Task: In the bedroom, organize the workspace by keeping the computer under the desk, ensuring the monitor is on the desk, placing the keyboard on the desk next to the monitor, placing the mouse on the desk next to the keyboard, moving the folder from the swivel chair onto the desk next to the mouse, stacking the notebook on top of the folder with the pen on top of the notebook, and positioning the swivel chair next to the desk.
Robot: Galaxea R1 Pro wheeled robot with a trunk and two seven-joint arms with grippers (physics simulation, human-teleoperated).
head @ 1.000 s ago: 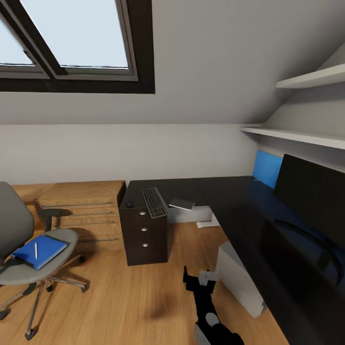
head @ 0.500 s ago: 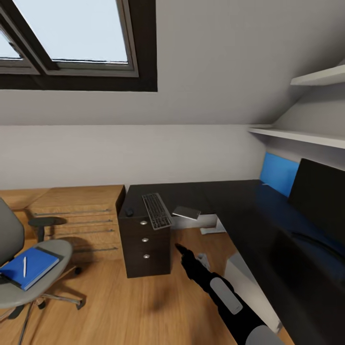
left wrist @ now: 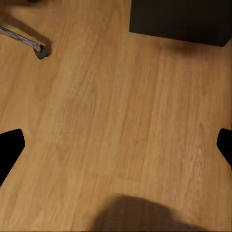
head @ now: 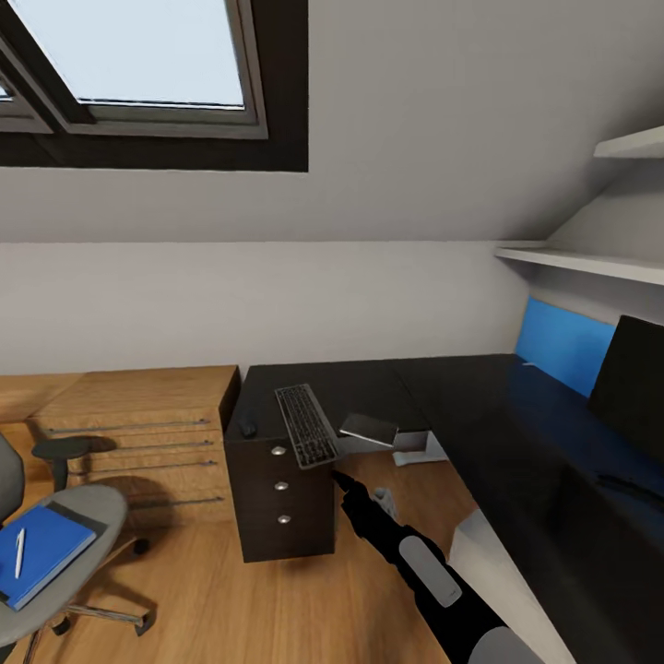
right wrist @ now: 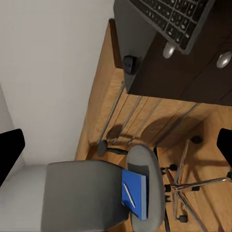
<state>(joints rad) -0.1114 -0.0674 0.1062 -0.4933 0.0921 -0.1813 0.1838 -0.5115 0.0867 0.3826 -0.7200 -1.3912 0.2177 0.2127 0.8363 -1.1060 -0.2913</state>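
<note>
Dark keys in a grey-silver frame: aim for the keyboard [head: 306, 424], lying just ahead of and a little above the right claw [head: 339, 480], on the drawer unit [head: 281, 503] with its near end jutting past the front edge. Judging by the reach, probably the keyboard step in hand. With the right claw spread wide and grasping nothing, raise the wrist to the level of that overhanging end and slide one finger under, one over. Clench only once the frame sits deep between the fingers, since so thin a slab could tip or skid off. Mind the mouse [head: 247, 428], near the keyboard's far end on the side away from the claw; avoid sweeping it to the floor [left wrist: 121, 121]. Then carry level to the tabletop [head: 480, 406] on the claw's right, setting down next to the monitor [head: 632, 387]. Leave the folder [head: 41, 549] and pen [head: 18, 551], together on the chair [head: 55, 516], for later. Left claw [left wrist: 116, 145] likewise released, facing bare floor.
</note>
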